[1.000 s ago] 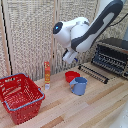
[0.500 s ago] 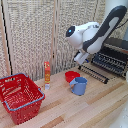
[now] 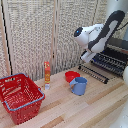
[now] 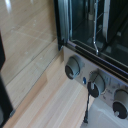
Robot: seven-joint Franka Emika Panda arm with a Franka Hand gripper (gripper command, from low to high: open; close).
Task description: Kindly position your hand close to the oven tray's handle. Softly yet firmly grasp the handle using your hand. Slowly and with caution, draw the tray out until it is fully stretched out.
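Observation:
The black and silver oven (image 3: pixel 118 47) stands at the exterior view's right. Its dark wire tray (image 3: pixel 106 64) lies flat in front of it, and the thin handle bar (image 3: pixel 92 73) forms the tray's near edge. My gripper (image 3: pixel 87 56) hangs from the white arm just above the tray's left end and holds nothing. In the wrist view I see the oven's glass front (image 4: pixel 95 25) and its knobs (image 4: pixel 73 66) close up. One dark finger (image 4: pixel 3 85) shows at the picture's edge, so the jaws stand apart.
A blue cup (image 3: pixel 78 86) and a red bowl (image 3: pixel 71 76) sit on the wooden table (image 3: pixel 75 110) just left of the handle. An orange box (image 3: pixel 47 73) stands further left, and a red wire basket (image 3: pixel 20 97) at the far left. A slatted screen (image 3: pixel 45 35) stands behind.
The arm has swung toward the exterior view's right and lowered, bringing the gripper from above the cup to just over the tray in front of the oven.

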